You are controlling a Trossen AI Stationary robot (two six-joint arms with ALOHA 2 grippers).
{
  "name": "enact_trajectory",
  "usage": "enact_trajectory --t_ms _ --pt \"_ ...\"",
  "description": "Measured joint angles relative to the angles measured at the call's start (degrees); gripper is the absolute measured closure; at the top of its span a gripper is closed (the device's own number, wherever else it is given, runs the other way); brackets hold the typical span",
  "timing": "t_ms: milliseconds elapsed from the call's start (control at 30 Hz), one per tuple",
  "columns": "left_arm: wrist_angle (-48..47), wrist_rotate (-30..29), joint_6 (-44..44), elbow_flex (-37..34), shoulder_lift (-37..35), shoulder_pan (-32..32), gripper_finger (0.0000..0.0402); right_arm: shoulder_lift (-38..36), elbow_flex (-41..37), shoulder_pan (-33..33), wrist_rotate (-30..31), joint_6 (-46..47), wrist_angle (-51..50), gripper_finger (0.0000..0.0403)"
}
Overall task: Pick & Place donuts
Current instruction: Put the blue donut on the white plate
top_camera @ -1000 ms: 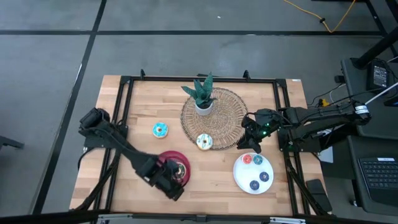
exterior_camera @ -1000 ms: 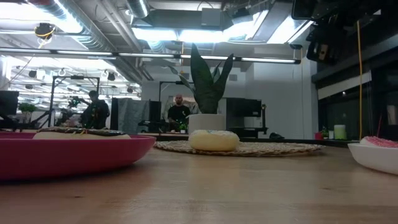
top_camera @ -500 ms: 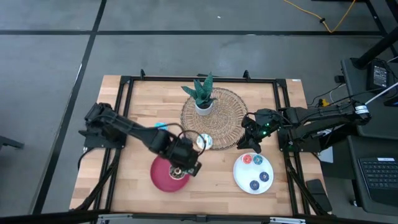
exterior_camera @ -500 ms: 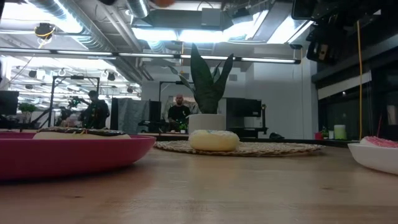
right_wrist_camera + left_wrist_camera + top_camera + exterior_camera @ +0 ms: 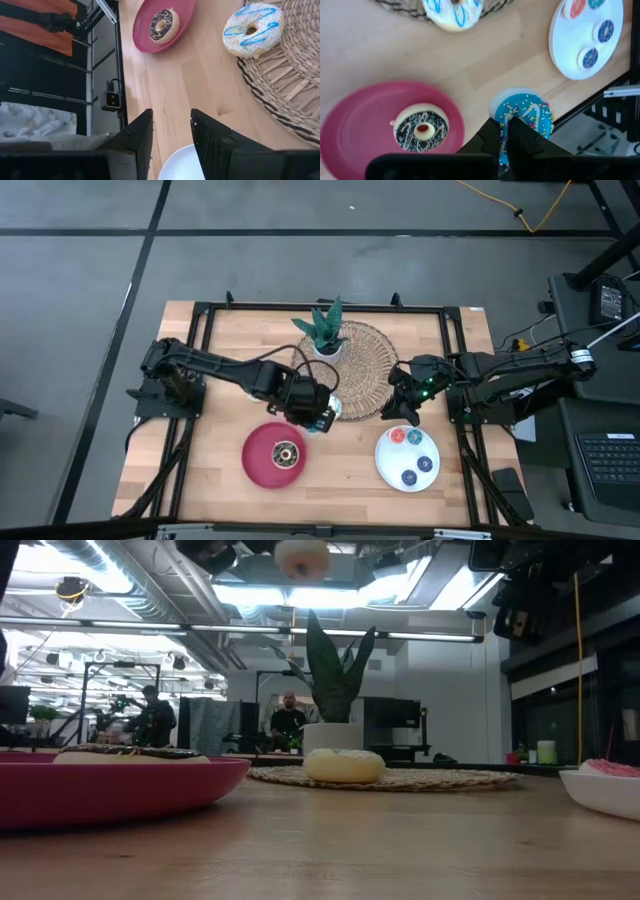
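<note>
While the table [image 5: 220, 340] is being viewed from above, the left gripper [image 5: 322, 417] is being held over the middle of it, just beside the woven mat [image 5: 372, 360] and above the far edge of the red plate [image 5: 256, 469]. A sliver of the blue-iced donut [image 5: 325, 423] is showing at its tip. The chocolate donut [image 5: 285, 455] is lying in the red plate, and the cream-white donut [image 5: 334, 408] is mostly being hidden by the left arm at the mat's near edge. The right gripper [image 5: 404, 409] is being kept between the mat and the white plate [image 5: 391, 465], on which four small rings [image 5: 414, 438] are lying.

From table height, a pale ring [image 5: 301, 557] is being carried high above the potted plant [image 5: 333, 690]; the cream-white donut [image 5: 343, 766] is resting on the mat's edge and the chocolate donut [image 5: 128, 754] in the red plate [image 5: 120, 795].

Past the left wrist, the blue-iced donut [image 5: 522, 118] is being pinched at its near rim between jaws drawn almost together, hanging clear of the red plate [image 5: 355, 130] and the chocolate donut [image 5: 421, 131] below.

Past the right wrist, the jaws are being held partly apart with nothing between them, well apart from the cream-white donut [image 5: 252, 30] on the mat [image 5: 295, 85].
</note>
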Motion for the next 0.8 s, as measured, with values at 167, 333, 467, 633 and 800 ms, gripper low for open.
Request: enact_trajectory --t_ms 167,333,467,633,800 --pt "0.12 -0.44 1.36 0.0 0.0 2.43 0.0391 0.0 0.0 -0.01 2.95 5.51 4.43 0.0269" --pt "2.0 -1.96 3.4 0.0 0.0 4.39 0.0391 0.2 -0.02 -0.02 6.75 9.86 13.83 0.0269" --pt "3.19 -2.62 6.29 0.0 0.0 5.8 0.0391 0.24 -0.02 -0.02 13.85 14.65 18.65 0.0269" --pt "4.86 -7.11 11.42 0.0 0.0 6.59 0.0391 0.25 -0.02 -0.02 21.34 18.38 21.41 0.0269" --pt "4.78 -13.46 18.09 2.07 0.11 6.64 0.0391 0.94 -0.02 -0.02 23.13 19.31 26.53 0.0269"
